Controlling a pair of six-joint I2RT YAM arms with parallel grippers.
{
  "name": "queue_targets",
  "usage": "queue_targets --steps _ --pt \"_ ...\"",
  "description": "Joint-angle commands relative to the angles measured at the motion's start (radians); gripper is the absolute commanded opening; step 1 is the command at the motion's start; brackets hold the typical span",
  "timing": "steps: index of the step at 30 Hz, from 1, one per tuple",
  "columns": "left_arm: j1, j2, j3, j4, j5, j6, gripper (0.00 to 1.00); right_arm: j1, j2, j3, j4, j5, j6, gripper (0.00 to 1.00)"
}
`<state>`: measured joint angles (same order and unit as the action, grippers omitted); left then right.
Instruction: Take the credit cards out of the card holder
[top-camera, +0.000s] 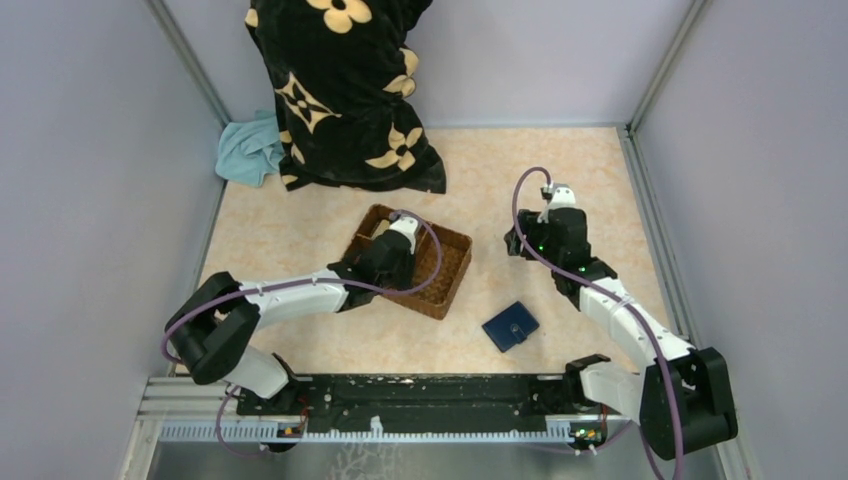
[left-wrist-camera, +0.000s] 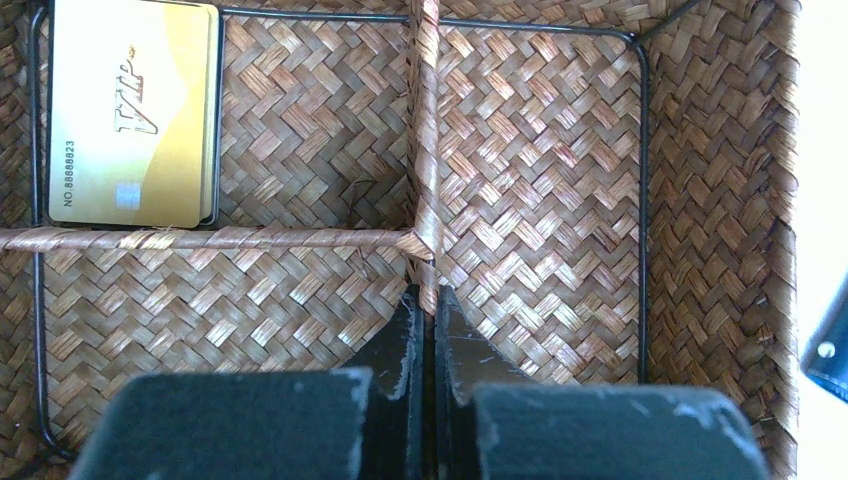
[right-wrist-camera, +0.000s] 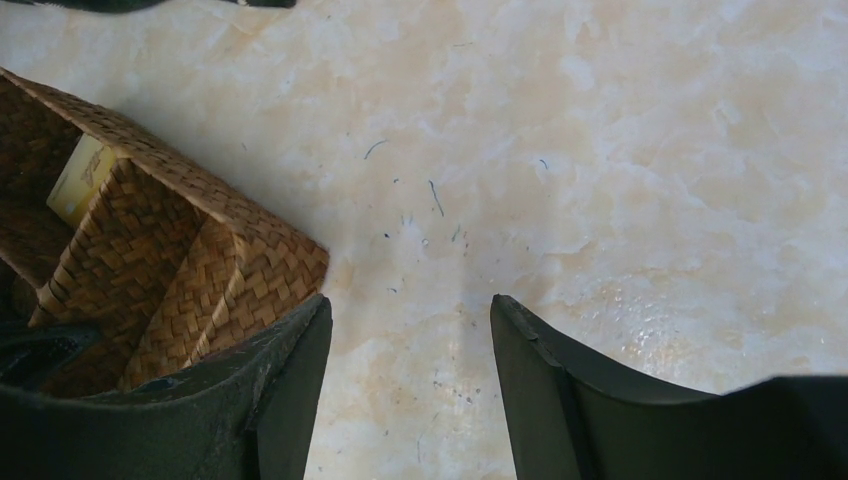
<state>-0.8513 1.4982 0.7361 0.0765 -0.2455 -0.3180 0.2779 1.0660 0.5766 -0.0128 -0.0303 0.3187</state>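
Two gold credit cards (left-wrist-camera: 130, 110) lie stacked in the far left compartment of a brown wicker basket (left-wrist-camera: 720, 200); one card's edge (right-wrist-camera: 82, 180) also shows in the right wrist view. My left gripper (left-wrist-camera: 428, 292) hangs inside the basket (top-camera: 450, 270), shut, with its tips at the junction of the woven dividers and one divider pinched between them. The navy card holder (top-camera: 510, 326) lies closed on the table, in front of the basket and to its right; a corner of the holder (left-wrist-camera: 830, 350) shows in the left wrist view. My right gripper (right-wrist-camera: 410, 305) is open over bare table, beside the basket's corner (right-wrist-camera: 250, 250).
A black pillow with cream flowers (top-camera: 345, 90) leans on the back wall, with a light blue cloth (top-camera: 250, 150) beside it. Grey walls close in the peach table on three sides. The arm bases sit on a rail (top-camera: 400, 400) at the near edge.
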Motion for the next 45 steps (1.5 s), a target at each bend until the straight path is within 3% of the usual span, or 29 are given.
queue_targets --steps 1,9,11,13,15,17,21,27,33,38,41,43,45 --pt "0.004 -0.006 -0.014 -0.073 -0.129 -0.139 0.00 0.006 0.002 0.037 0.066 -0.020 0.008 0.60" --pt "0.005 0.040 0.066 -0.161 -0.270 -0.192 0.00 0.006 -0.020 0.012 0.057 -0.021 0.016 0.60" --pt "0.005 0.043 0.072 -0.172 -0.305 -0.201 0.05 0.006 -0.033 0.014 0.040 -0.013 0.011 0.60" --pt "0.005 0.042 0.073 -0.164 -0.316 -0.191 0.19 0.006 -0.050 0.020 0.014 -0.002 0.003 0.63" --pt "0.005 0.031 0.069 -0.147 -0.313 -0.178 0.44 0.006 -0.069 0.029 -0.011 0.011 -0.002 0.65" --pt "0.004 0.009 0.055 -0.115 -0.302 -0.164 0.59 0.006 -0.090 0.035 -0.037 0.012 -0.004 0.66" --pt "0.003 -0.078 0.000 -0.021 -0.263 -0.140 0.75 0.005 -0.143 0.013 -0.071 -0.018 0.028 0.64" --pt "-0.040 -0.177 -0.038 0.159 -0.104 0.065 0.73 0.006 -0.225 -0.090 -0.108 -0.041 0.142 0.59" --pt "-0.229 -0.106 0.035 0.225 -0.001 0.294 0.69 -0.001 -0.247 -0.163 -0.105 -0.016 0.276 0.48" --pt "-0.275 -0.004 0.045 0.312 0.341 0.256 0.69 -0.100 -0.265 -0.133 -0.112 -0.047 0.302 0.38" --pt "-0.276 0.085 0.047 0.361 0.329 0.191 0.69 -0.191 -0.281 -0.115 -0.124 -0.098 0.289 0.31" --pt "-0.276 0.132 0.064 0.364 0.286 0.179 0.69 -0.212 -0.288 -0.100 -0.144 -0.092 0.267 0.29" --pt "-0.277 0.157 0.082 0.362 0.329 0.208 0.70 -0.212 -0.293 -0.091 -0.160 -0.078 0.240 0.27"
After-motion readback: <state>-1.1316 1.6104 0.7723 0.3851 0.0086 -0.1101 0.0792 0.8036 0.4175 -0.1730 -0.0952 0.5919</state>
